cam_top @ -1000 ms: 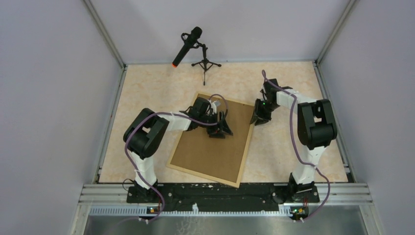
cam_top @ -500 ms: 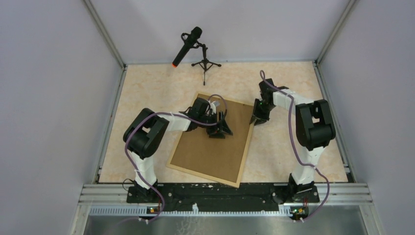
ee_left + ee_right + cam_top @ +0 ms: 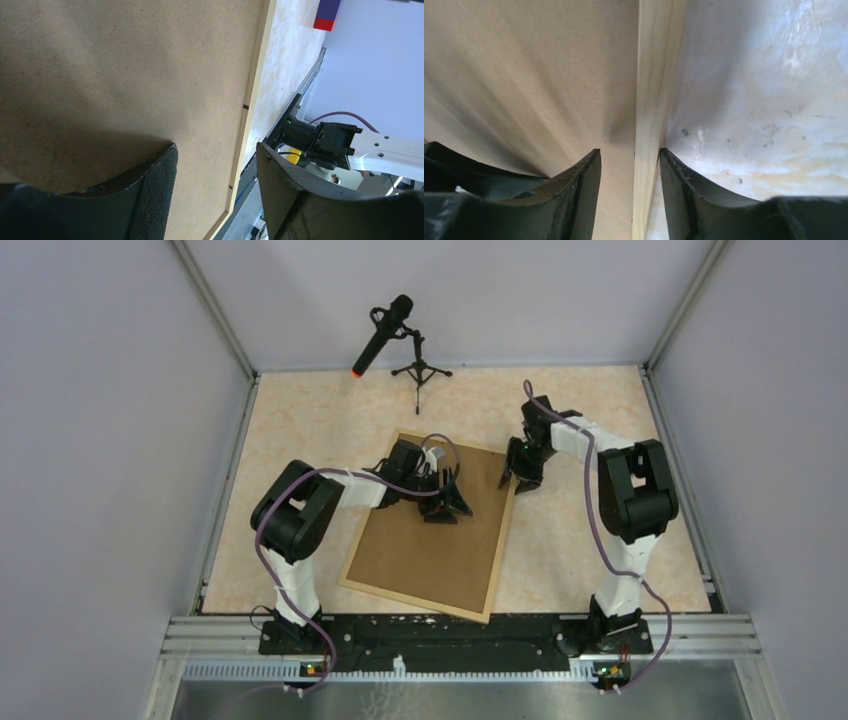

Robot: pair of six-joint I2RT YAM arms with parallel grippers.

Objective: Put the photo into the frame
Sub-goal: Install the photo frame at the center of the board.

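The frame (image 3: 506, 536) of thin light wood lies flat on the table with a brown backing board (image 3: 430, 545) filling it. The photo is hidden. My left gripper (image 3: 447, 502) hovers open over the upper part of the board (image 3: 125, 65); in the left wrist view (image 3: 216, 150) nothing is between its fingers, and the frame's strip (image 3: 255, 85) runs past them. My right gripper (image 3: 518, 478) straddles the frame's right strip (image 3: 651, 75) near its far corner. Seen from the right wrist (image 3: 630, 152), its jaws stand open: the outer finger (image 3: 684, 200) is against the strip, the inner one apart from it over the board (image 3: 534, 65).
A black microphone (image 3: 383, 333) on a small tripod (image 3: 421, 372) stands at the back of the table. Pale marbled tabletop (image 3: 590, 410) surrounds the frame. Metal rails (image 3: 220, 490) and grey walls border the table on the left, right and back.
My right gripper has shifted left onto the frame's right strip and its jaws have widened. The left gripper has stayed over the board, still open.
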